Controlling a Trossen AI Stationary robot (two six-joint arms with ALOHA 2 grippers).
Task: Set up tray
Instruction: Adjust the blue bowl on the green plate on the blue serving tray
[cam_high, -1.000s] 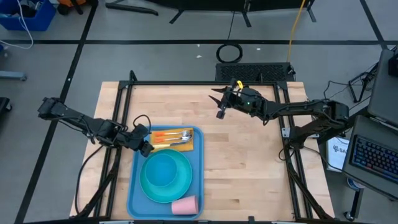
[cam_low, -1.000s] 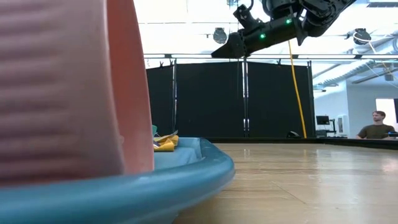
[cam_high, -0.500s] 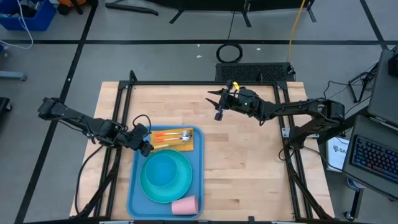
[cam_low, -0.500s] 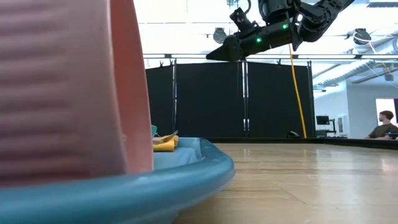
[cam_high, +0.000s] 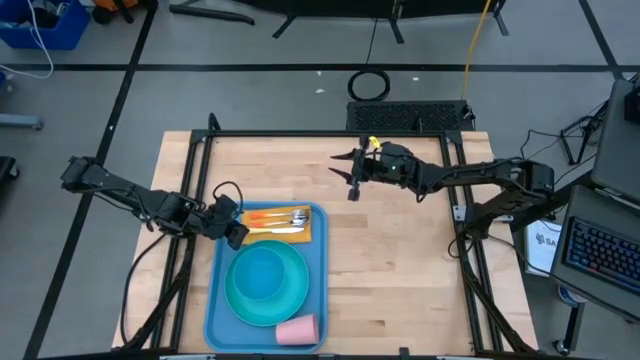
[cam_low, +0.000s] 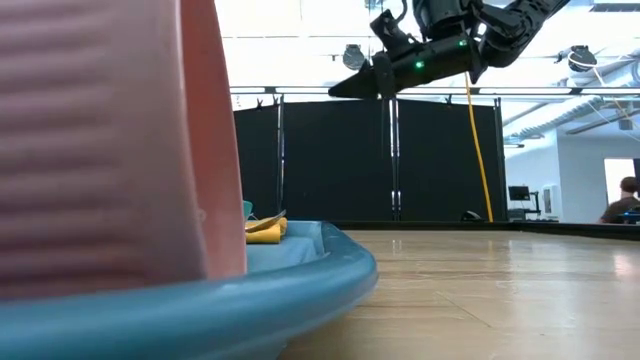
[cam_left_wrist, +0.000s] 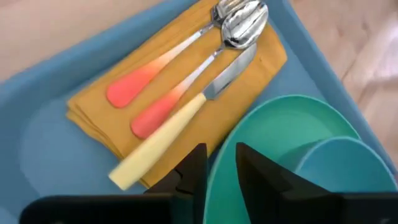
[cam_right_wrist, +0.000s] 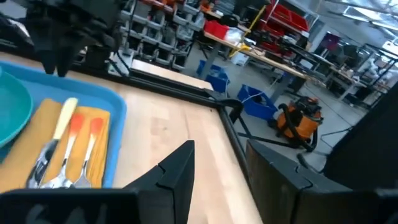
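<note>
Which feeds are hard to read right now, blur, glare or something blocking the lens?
Low view: the pink cup sits against the lens, out of focus, filling the left half above the tray rim; ceiling lights glare white. Left wrist view: sharp on the cutlery. High view: even light, unobstructed.

In the low view a pink cup (cam_low: 110, 140) fills the frame's left, hiding most of the tray (cam_low: 300, 290).

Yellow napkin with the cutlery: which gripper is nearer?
Left. The left gripper sits at the yellow napkin's edge; the right gripper hangs above bare table, well away.
</note>
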